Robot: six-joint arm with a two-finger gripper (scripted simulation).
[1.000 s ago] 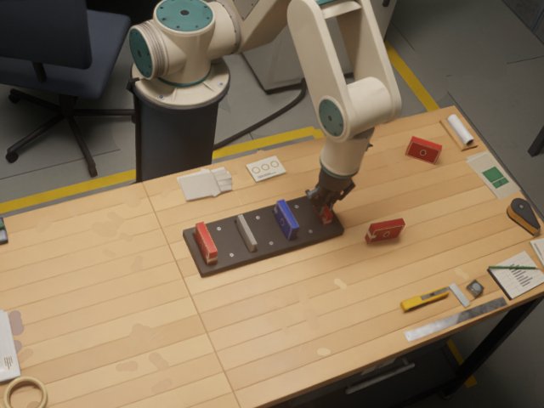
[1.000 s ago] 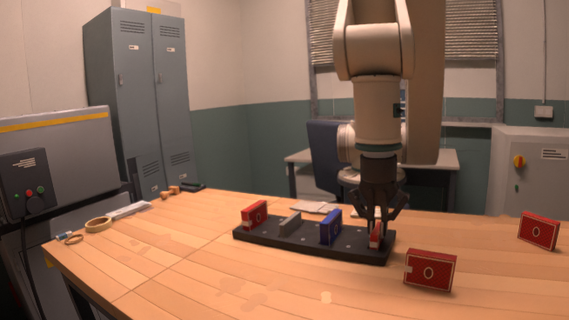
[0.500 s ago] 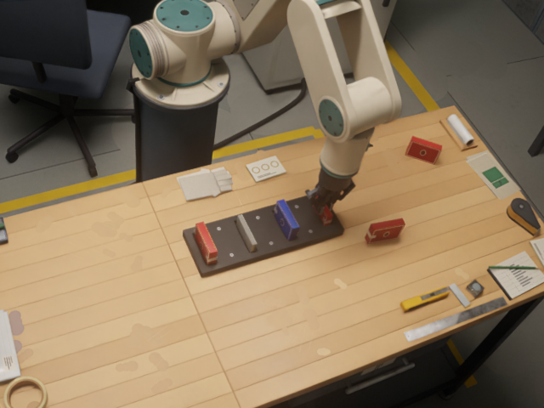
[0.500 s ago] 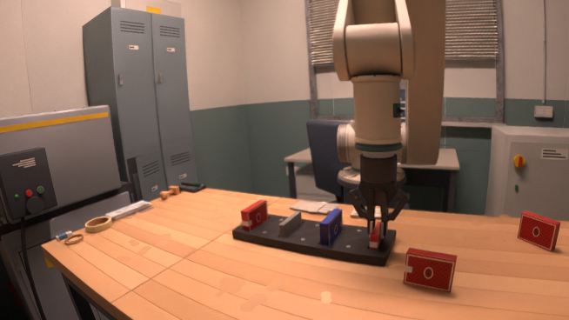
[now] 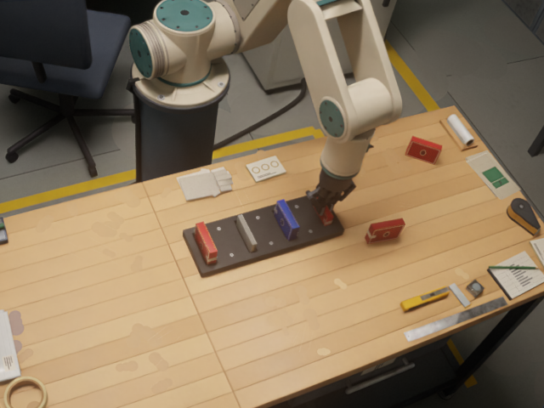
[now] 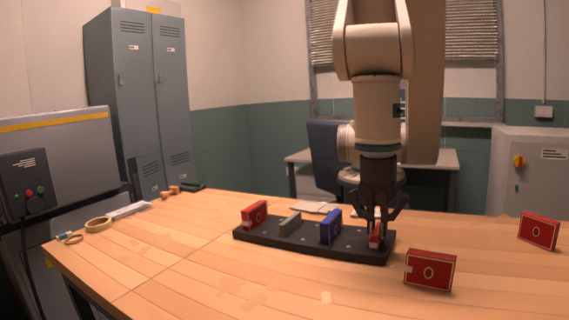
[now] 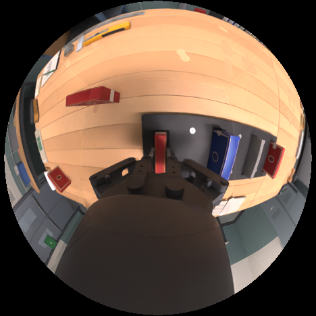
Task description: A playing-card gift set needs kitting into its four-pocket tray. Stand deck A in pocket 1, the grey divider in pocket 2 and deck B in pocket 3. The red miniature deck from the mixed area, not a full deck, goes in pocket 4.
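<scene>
My gripper [image 5: 325, 210] [image 6: 376, 229] [image 7: 160, 162] stands over the right end of the dark four-pocket tray [image 5: 263, 234] [image 6: 314, 240], closed on the red miniature deck [image 5: 326, 215] [image 6: 374, 236] [image 7: 160, 151], which stands upright in the end pocket. The red deck A [image 5: 205, 242] [image 6: 254, 215] [image 7: 273, 159] stands in the left end pocket. The grey divider [image 5: 246, 232] [image 6: 290, 224] [image 7: 255, 155] stands beside it. The blue deck B [image 5: 286, 219] [image 6: 330, 226] [image 7: 222, 153] stands in the third pocket.
A full red deck [image 5: 385, 230] [image 6: 430, 269] [image 7: 92, 96] lies on the table just right of the tray. Another red deck [image 5: 423, 149] [image 6: 538, 230] [image 7: 58, 179] lies near the far right corner. A glove [image 5: 204, 182] and a card [image 5: 265, 168] lie behind the tray. A yellow knife [image 5: 424, 299] lies near the front right edge.
</scene>
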